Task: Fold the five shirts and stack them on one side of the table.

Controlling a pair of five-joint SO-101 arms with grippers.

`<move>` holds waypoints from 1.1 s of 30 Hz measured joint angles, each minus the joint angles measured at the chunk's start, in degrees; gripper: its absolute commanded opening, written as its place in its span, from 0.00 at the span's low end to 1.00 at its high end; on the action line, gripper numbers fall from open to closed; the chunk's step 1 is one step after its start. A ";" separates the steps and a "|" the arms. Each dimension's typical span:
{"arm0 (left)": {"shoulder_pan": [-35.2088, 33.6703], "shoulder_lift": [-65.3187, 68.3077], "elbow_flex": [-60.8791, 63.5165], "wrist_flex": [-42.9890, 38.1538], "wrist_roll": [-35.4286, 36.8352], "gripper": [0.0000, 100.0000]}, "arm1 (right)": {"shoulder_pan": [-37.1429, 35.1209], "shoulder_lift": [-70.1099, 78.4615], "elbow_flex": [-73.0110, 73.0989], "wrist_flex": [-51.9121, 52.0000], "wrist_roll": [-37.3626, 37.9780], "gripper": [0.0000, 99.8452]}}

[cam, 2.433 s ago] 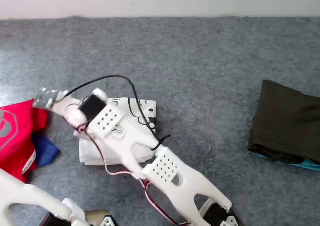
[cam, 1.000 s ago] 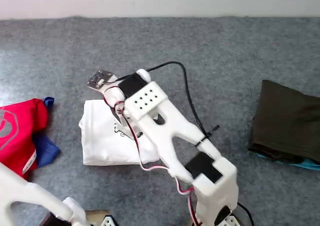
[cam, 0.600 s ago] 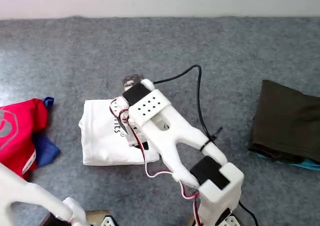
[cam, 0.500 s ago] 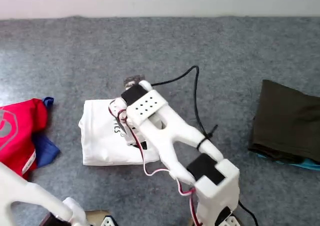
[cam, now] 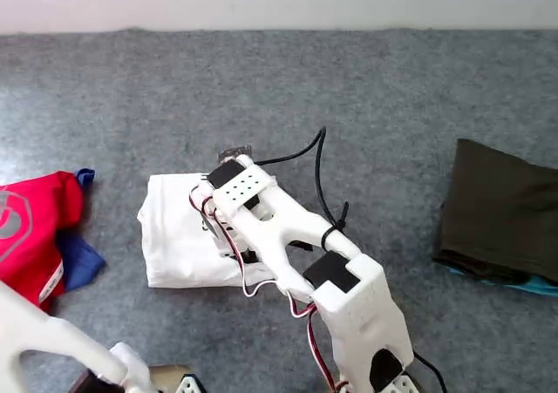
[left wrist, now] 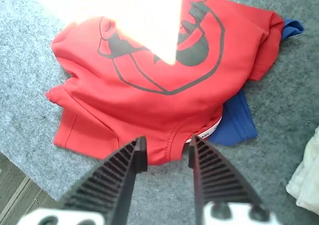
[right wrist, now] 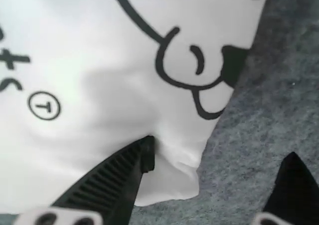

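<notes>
White shirt (cam: 179, 240): folded.
Right gripper (right wrist: 219, 167): spread wide, straddling white shirt's corner.
Left gripper (left wrist: 167, 152): narrowly parted, empty, above red shirt (left wrist: 149, 90).
Dark shirt (cam: 501, 210): well apart from white shirt.

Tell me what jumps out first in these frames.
The right gripper hangs open at a corner of the folded white shirt, mid-table. A crumpled red shirt lies over a blue shirt on the left, below the left gripper; a dark folded shirt sits far right.

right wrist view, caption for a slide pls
Open right gripper at a corner of the white shirt on the grey table
</notes>
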 measured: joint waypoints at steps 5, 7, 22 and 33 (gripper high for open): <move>0.00 0.00 0.00 0.00 0.00 0.15 | 0.00 0.26 -0.26 0.00 0.00 0.12; 0.00 0.00 0.00 0.00 0.00 0.15 | 0.00 0.44 -0.26 0.00 0.00 0.04; 0.00 0.00 0.00 0.00 0.00 0.15 | 0.00 -1.85 -0.18 7.47 12.13 0.01; 0.00 0.00 0.00 0.00 0.00 0.15 | 18.64 -12.84 0.26 13.71 41.23 0.01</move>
